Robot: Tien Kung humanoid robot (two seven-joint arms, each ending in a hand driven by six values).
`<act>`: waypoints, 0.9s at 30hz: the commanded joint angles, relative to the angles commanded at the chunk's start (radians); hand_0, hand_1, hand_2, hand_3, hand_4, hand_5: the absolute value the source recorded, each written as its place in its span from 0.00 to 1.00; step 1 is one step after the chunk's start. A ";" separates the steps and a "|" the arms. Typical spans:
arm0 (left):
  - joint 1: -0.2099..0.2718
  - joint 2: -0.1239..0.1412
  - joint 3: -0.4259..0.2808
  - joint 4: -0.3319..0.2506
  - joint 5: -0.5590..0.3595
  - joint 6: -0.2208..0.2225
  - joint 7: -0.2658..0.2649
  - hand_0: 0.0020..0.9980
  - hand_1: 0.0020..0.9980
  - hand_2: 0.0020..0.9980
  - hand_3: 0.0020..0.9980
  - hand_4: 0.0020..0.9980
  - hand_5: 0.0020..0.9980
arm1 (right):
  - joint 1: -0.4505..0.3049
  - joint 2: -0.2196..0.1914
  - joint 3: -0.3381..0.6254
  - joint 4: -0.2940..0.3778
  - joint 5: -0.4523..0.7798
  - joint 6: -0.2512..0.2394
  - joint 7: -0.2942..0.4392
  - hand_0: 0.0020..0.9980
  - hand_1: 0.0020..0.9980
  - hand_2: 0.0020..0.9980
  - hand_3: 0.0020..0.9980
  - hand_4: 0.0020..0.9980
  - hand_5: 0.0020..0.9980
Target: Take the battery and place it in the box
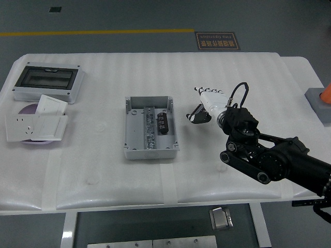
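The grey open box (150, 127) sits at the table's middle. The black battery (162, 124) lies inside it, toward its right wall. My right hand (201, 102) is white with black fingertips. It hovers to the right of the box, apart from it, with fingers spread and holding nothing. The black right arm (269, 157) comes in from the lower right. The left arm is out of view.
A grey enclosure with a dark window (46, 81) stands at the back left. White socket plates (36, 124) lie on a purple disc at the left. A grey block (320, 103) sits at the right edge.
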 joint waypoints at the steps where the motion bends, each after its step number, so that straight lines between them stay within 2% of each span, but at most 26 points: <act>1: 0.000 0.000 0.000 0.000 0.000 0.000 -0.001 0.60 0.67 0.55 0.56 0.64 0.14 | 0.003 0.003 -0.009 -0.012 0.007 0.002 0.000 1.00 1.00 1.00 1.00 0.76 0.47; 7: -0.002 -0.002 0.007 0.001 -0.008 0.003 -0.006 0.60 0.67 0.55 0.56 0.63 0.12 | 0.010 0.019 -0.056 -0.064 0.041 -0.002 -0.002 1.00 1.00 1.00 1.00 0.76 0.47; 9: -0.002 -0.002 0.008 0.002 -0.010 0.005 -0.009 0.60 0.67 0.55 0.57 0.60 0.10 | 0.009 0.023 -0.064 -0.071 0.046 -0.011 -0.007 1.00 1.00 1.00 1.00 0.77 0.47; 15: -0.002 -0.004 0.010 0.002 -0.013 0.009 -0.014 0.60 0.67 0.55 0.57 0.60 0.10 | 0.009 0.033 -0.075 -0.083 0.043 -0.049 -0.012 1.00 1.00 1.00 1.00 0.77 0.47; 16: -0.003 -0.004 0.011 0.003 -0.014 0.010 -0.015 0.60 0.67 0.55 0.57 0.59 0.10 | 0.010 0.034 -0.076 -0.085 0.042 -0.057 -0.011 0.99 0.85 0.80 1.00 0.76 0.47; 21: -0.004 -0.006 0.016 0.003 -0.019 0.014 -0.022 0.60 0.67 0.55 0.57 0.59 0.10 | 0.013 0.043 -0.081 -0.097 0.042 -0.094 0.003 0.99 0.85 0.80 1.00 0.76 0.47; 22: -0.005 -0.007 0.016 0.003 -0.020 0.014 -0.022 0.60 0.67 0.55 0.57 0.59 0.10 | 0.013 0.045 -0.082 -0.100 0.044 -0.098 0.005 0.79 0.64 0.53 0.80 0.55 0.29; 27: -0.005 -0.008 0.017 0.004 -0.019 0.014 -0.024 0.60 0.67 0.55 0.57 0.59 0.10 | 0.012 0.052 -0.098 -0.122 0.058 -0.109 0.016 0.79 0.64 0.53 0.80 0.55 0.29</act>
